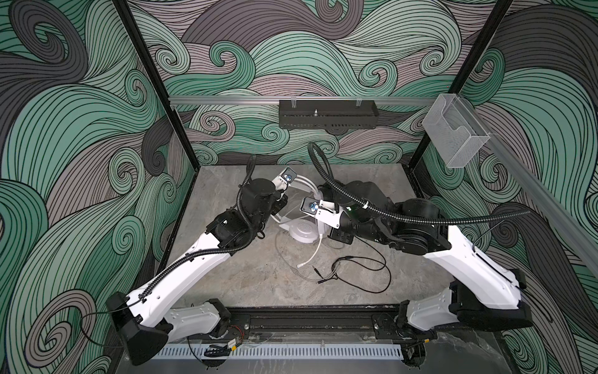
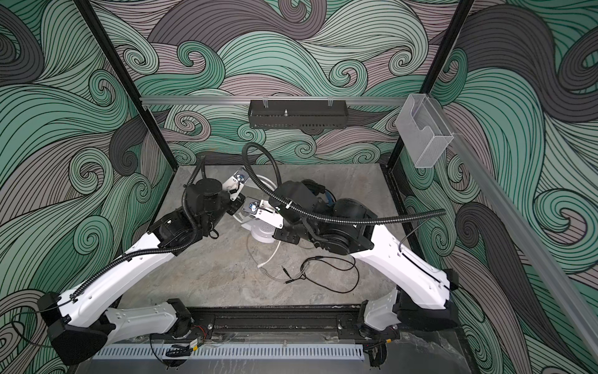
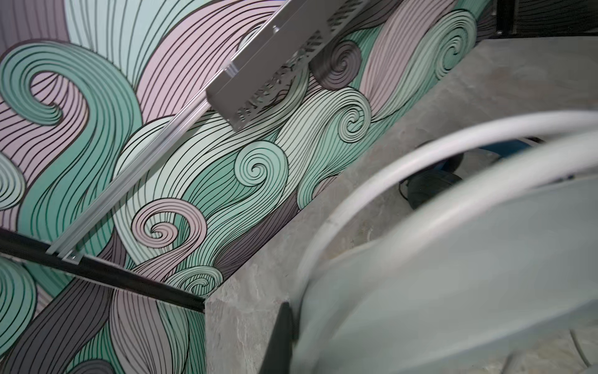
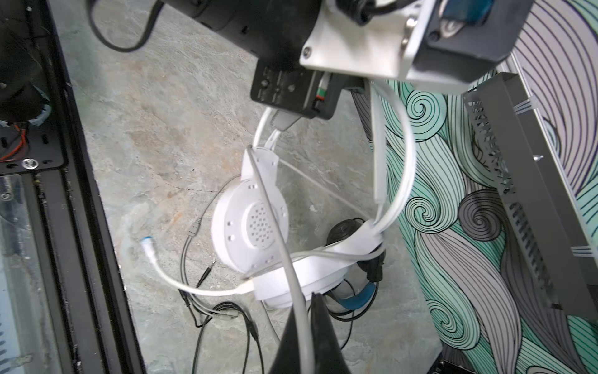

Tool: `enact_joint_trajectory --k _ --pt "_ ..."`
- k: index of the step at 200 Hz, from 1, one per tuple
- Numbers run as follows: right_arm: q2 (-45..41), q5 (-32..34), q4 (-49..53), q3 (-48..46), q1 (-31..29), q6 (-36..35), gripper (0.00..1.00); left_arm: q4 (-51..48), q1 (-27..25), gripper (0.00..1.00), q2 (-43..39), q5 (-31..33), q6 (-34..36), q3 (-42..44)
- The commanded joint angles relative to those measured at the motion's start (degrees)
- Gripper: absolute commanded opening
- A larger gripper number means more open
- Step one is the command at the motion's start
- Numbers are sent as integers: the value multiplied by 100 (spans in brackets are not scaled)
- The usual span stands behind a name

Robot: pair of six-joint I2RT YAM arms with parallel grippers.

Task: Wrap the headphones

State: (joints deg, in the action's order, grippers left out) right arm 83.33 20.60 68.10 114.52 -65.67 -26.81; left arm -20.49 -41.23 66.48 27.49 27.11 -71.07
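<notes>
The white headphones point(image 1: 303, 231) point(image 2: 263, 231) point(image 4: 249, 223) hang tilted above mid-table. One ear cup faces up and the headband point(image 3: 388, 168) arches toward the back wall. My left gripper point(image 1: 279, 210) point(image 3: 291, 340) is shut on the white headband near that ear cup. My right gripper point(image 4: 309, 301) point(image 1: 336, 237) is shut on the pale cord point(image 4: 278, 226), which runs taut across the ear cup. The black headphones point(image 2: 318, 191) point(image 4: 348, 231), with blue lining point(image 4: 359, 299), lie behind the white set, mostly hidden under the right arm. Their black cord point(image 1: 372, 262) loops loosely on the table.
A white boom with a plug-like tip point(image 1: 299, 265) point(image 4: 145, 241) sticks out toward the front. Thin jack ends point(image 1: 318, 275) lie below it. A black perforated tray point(image 1: 326, 118) hangs on the back rail, with a grey mesh box point(image 1: 453, 136) at the right post.
</notes>
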Motion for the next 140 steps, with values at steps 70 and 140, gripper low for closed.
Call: enact_joint_trajectory --k 70,140 --pt "-440 57 -1070 -546 1021 -17 1 -1189 -3 0 -706 -1095 -844 2" --pt "-1094 -1492 -2709 -2053 2025 662 9 -1494 1 0 -939 -1853 -1971 -490"
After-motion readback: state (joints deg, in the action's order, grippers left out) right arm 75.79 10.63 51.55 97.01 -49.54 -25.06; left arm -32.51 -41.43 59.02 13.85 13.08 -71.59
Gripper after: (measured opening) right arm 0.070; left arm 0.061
